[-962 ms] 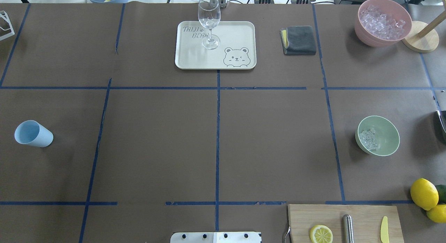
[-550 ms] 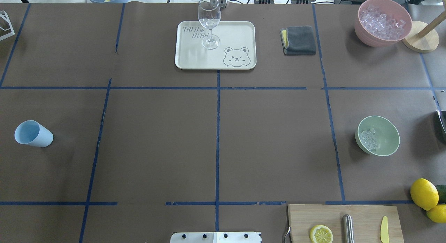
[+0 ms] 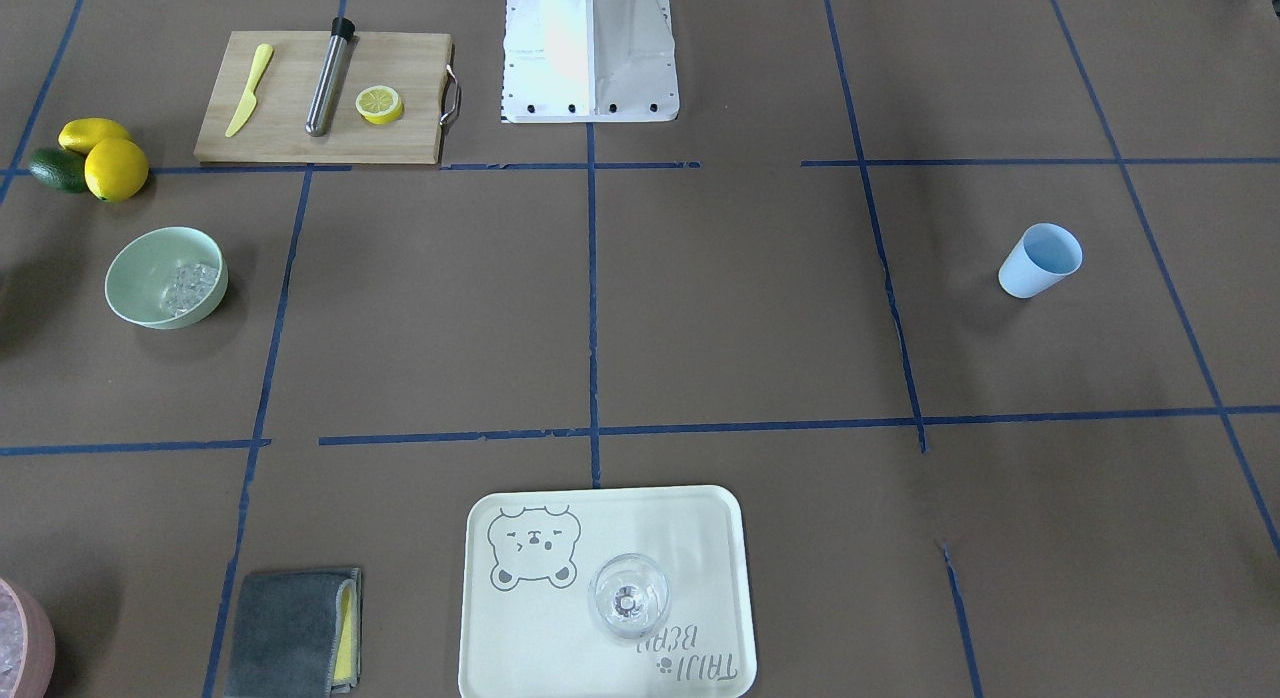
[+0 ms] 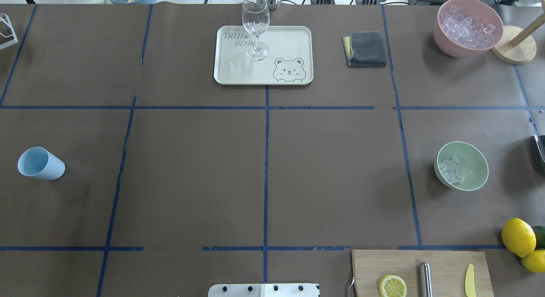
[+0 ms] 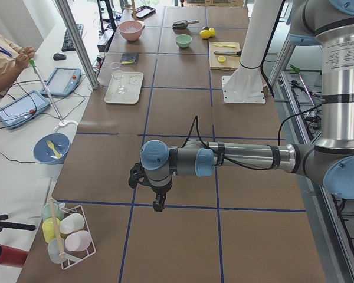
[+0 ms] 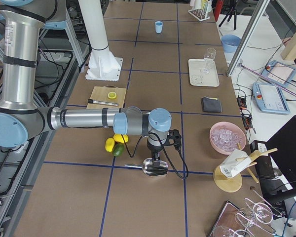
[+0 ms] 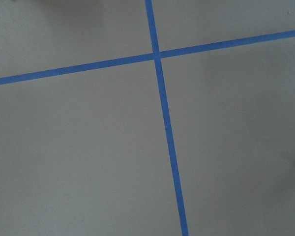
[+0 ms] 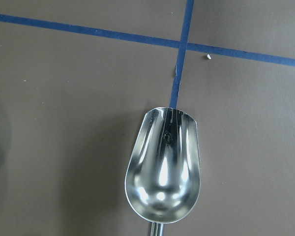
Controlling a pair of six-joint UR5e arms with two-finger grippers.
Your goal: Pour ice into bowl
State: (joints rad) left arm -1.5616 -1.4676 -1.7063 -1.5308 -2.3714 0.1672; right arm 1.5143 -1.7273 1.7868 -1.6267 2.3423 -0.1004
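Note:
The mint-green bowl [image 4: 472, 178] [image 3: 135, 278] stands at the table's right side with a small heap of ice [image 4: 450, 169] [image 3: 188, 284] inside it. My right gripper [image 6: 157, 157] shows only in the exterior right view, high over an empty metal scoop [image 6: 154, 166] [image 8: 164, 172] that lies on the table. I cannot tell whether it is open or shut. My left gripper [image 5: 158, 204] shows only in the exterior left view, hanging above bare table at the left end. I cannot tell its state either.
A pink bowl [image 4: 445, 37] full of ice stands at the back right beside a round wooden stand [image 4: 515, 50]. A light blue cup [image 4: 41, 163] is far left. A tray [image 4: 289, 46] with a glass [image 4: 256, 27], a grey cloth [image 4: 366, 49], a cutting board [image 4: 443, 267] and lemons [image 4: 518, 236] are around.

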